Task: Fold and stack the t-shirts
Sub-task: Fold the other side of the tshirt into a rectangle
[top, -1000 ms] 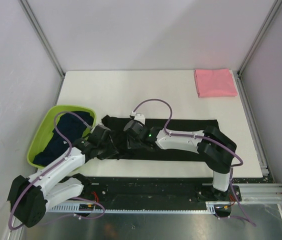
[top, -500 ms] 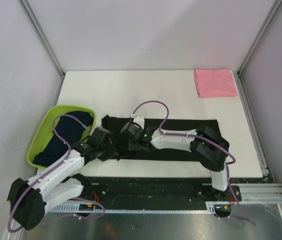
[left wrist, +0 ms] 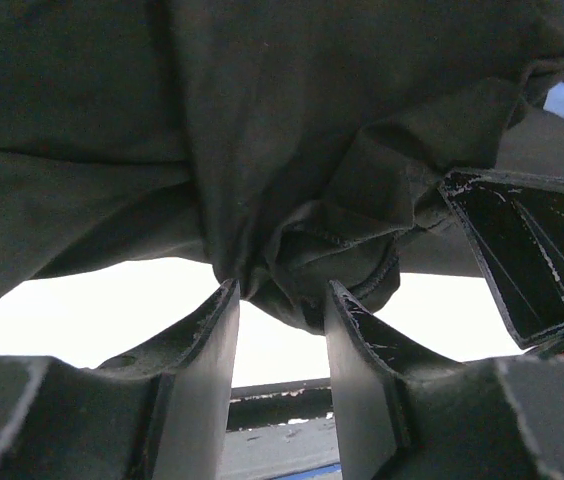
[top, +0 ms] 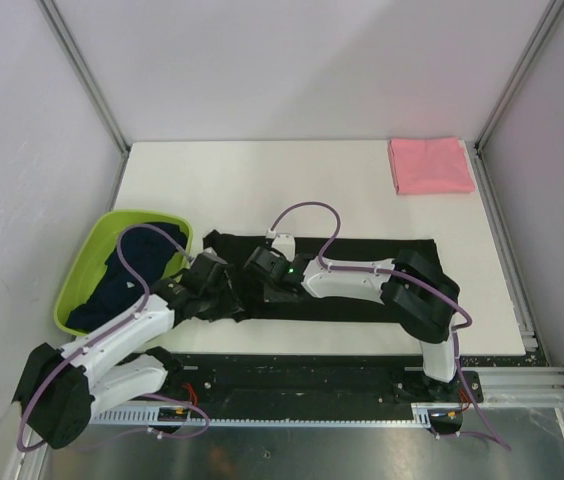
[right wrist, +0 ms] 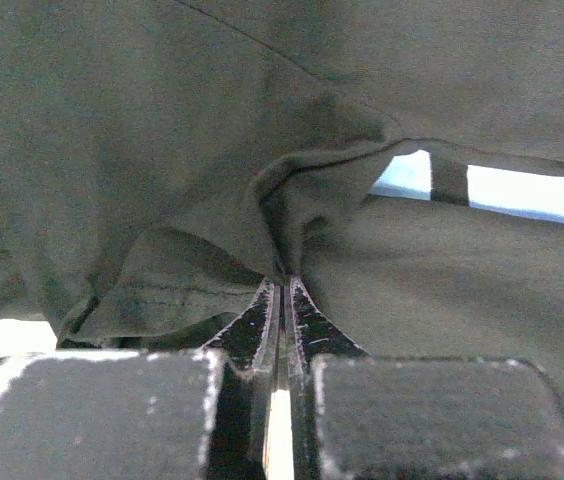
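2 grippers meet at the left end of the black t-shirt (top: pixel 382 248), which lies as a long strip across the near part of the table (top: pixel 262 180). In the right wrist view, my right gripper (right wrist: pixel 280 292) has its fingers pressed together on a thin fold of black cloth at the very tips. In the left wrist view, my left gripper (left wrist: pixel 280 312) is part open and empty, just over a thick bunched edge of the same shirt, with creases running in towards the fingers (left wrist: pixel 214 345). 1 pink t-shirt (top: pixel 430 165) sits folded at the far right corner, well apart. Navy t-shirts (top: pixel 112 290) are heaped in the green basin (top: pixel 77 275) on the left.

My worries: the right pinch is shallow, so the fold could slip free under a pull. The 2 grippers sit close together, so the lifted end may stay bunched instead of opening flat. The left gripper may catch several layers, dragging the shirt askew.
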### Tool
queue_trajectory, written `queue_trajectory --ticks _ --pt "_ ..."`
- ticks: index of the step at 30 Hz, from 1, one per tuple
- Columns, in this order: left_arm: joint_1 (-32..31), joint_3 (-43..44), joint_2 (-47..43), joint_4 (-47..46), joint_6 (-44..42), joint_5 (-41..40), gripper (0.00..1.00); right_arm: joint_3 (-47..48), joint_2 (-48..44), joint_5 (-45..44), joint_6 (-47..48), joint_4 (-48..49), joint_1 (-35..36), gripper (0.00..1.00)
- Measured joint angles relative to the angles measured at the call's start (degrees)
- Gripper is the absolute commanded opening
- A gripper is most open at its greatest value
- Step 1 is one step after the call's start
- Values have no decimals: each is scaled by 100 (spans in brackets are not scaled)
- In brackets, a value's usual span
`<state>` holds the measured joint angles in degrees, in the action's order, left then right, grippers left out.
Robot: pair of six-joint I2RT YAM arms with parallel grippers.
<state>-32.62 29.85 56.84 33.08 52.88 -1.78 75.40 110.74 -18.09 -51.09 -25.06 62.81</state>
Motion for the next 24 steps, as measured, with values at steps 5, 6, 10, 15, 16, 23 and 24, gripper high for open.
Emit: queue_trajectory --ticks 5,6,10,15,16,23,24 --pt "-267 52 227 -114 -31 2 40 0 -50 -90 -59 -170 11 1" --pt "-310 55 267 -129 -35 2 38 0 -66 -105 -74 -199 15 1" --pt "-389 55 350 -155 -24 -2 30 0 -153 -144 -105 -343 26 5" --pt "-400 55 382 -197 -20 -15 17 0 -240 -243 -140 -485 28 14" --pt "-400 50 385 -201 -15 -15 15 0 -245 -249 -142 -503 28 16" --pt "-402 -9 356 -223 -35 0 1 0 -319 -332 -144 -669 -15 28" --pt "-402 -17 350 -216 -35 4 0 -2 -332 -343 -149 -688 -26 31"
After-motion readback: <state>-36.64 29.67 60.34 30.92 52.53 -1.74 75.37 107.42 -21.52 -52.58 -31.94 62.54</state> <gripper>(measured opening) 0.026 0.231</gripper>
